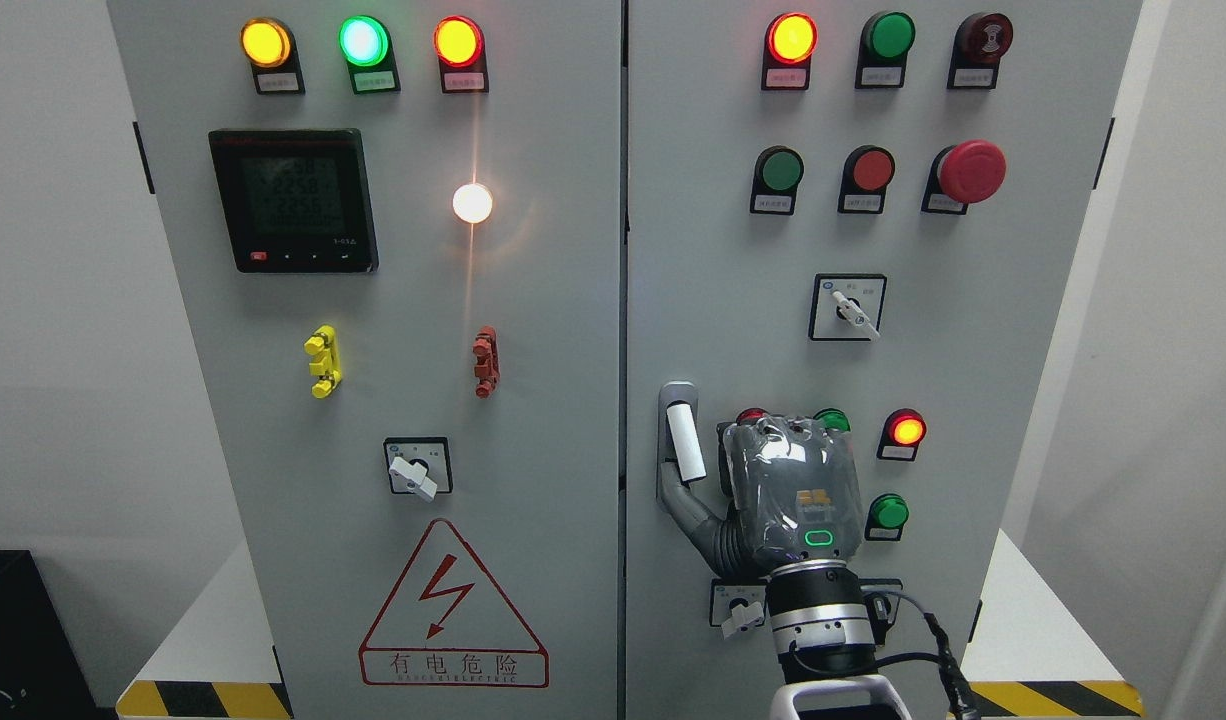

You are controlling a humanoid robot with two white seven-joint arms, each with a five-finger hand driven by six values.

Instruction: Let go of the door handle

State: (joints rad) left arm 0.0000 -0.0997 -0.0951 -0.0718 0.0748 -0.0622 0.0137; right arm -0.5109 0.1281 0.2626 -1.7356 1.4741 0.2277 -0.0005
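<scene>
The grey door handle [674, 400] sits upright in a recess at the left edge of the cabinet's right door [973, 300]. My right hand [743, 445] comes up from the bottom edge, right of the middle, with its grey back facing the camera. Its thumb [687, 445] has a white pad and is stretched up and to the left. It lies in front of the handle without wrapping it. The back of the hand hides the other fingers, and the hand looks closed. My left arm does not show.
Around the hand on the right door are small lamps [905, 430], a green button [887, 512] and a rotary switch [741, 612]. Higher up are a selector switch [851, 308] and a red emergency stop [971, 170]. The left door [533, 420] carries a meter [293, 200] and a warning triangle [453, 610].
</scene>
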